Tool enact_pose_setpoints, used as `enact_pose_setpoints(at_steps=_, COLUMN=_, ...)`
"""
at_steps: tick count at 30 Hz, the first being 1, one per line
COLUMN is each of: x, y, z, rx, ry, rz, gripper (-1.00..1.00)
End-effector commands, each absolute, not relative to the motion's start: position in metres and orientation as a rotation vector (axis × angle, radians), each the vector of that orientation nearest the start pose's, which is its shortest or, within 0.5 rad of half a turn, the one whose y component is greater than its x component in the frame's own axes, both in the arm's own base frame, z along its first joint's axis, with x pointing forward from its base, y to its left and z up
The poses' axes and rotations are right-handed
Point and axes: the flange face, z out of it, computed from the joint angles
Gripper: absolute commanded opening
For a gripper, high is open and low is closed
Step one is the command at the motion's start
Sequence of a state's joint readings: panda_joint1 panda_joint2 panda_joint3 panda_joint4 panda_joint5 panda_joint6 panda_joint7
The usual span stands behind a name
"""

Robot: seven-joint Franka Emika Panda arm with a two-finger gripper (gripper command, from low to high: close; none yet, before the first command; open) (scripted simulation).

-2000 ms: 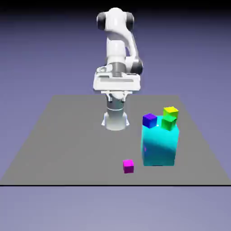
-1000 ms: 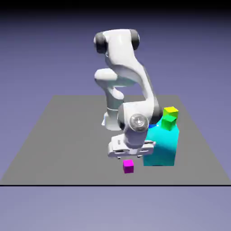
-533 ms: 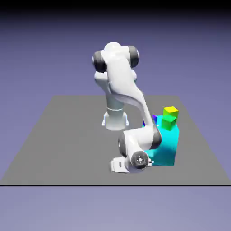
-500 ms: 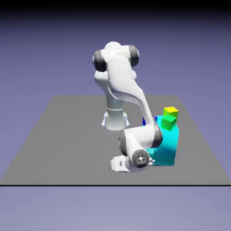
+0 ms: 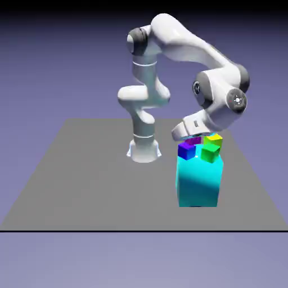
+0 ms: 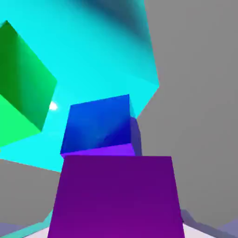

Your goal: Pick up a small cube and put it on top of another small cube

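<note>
My gripper (image 5: 193, 136) is shut on the small magenta cube (image 5: 194, 140), holding it just above and slightly behind the blue cube (image 5: 186, 150) on the big cyan block (image 5: 198, 180). In the hand view the magenta cube (image 6: 116, 195) fills the bottom middle and leaves only slivers of both fingertips showing. Right beyond it lies the blue cube (image 6: 100, 123) on the cyan block's top (image 6: 102, 51). The two cubes look apart, with a small gap between them.
A green cube (image 5: 210, 153) and a yellow cube (image 5: 213, 139) share the cyan block's top, to the exterior view's right of the blue cube. The green cube (image 6: 21, 102) shows at the hand view's left. Grey table (image 5: 84, 169) surrounds the block.
The gripper was low at the table's front, down on the magenta cube. It has since risen with the cube and swung over the cyan block, above the blue cube.
</note>
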State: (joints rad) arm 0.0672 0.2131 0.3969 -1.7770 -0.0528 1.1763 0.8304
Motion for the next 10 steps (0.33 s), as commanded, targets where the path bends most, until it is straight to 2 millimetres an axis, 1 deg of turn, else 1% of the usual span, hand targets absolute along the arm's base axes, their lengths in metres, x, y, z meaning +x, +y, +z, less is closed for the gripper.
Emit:
enact_pose_setpoints(at_steps=1, x=0.462, y=0.212, z=0.405, rx=-3.350, ry=0.573, rz=1.168, gripper=-1.00)
enact_pose_setpoints(at_steps=6, x=0.436, y=0.199, z=0.361, rx=-3.350, ry=0.573, rz=1.168, gripper=-1.00)
enact_pose_setpoints(at_steps=7, x=0.435, y=0.198, z=0.359, rx=-3.350, ry=0.573, rz=1.168, gripper=-1.00)
enact_pose_setpoints(at_steps=8, x=0.435, y=0.198, z=0.359, rx=-3.350, ry=0.573, rz=1.168, gripper=1.00)
enact_pose_setpoints(at_steps=9, x=0.435, y=0.198, z=0.359, rx=-3.350, ry=0.573, rz=1.168, gripper=1.00)
enact_pose_setpoints(at_steps=10, x=0.440, y=0.201, z=0.367, rx=-3.350, ry=0.573, rz=1.168, gripper=1.00)
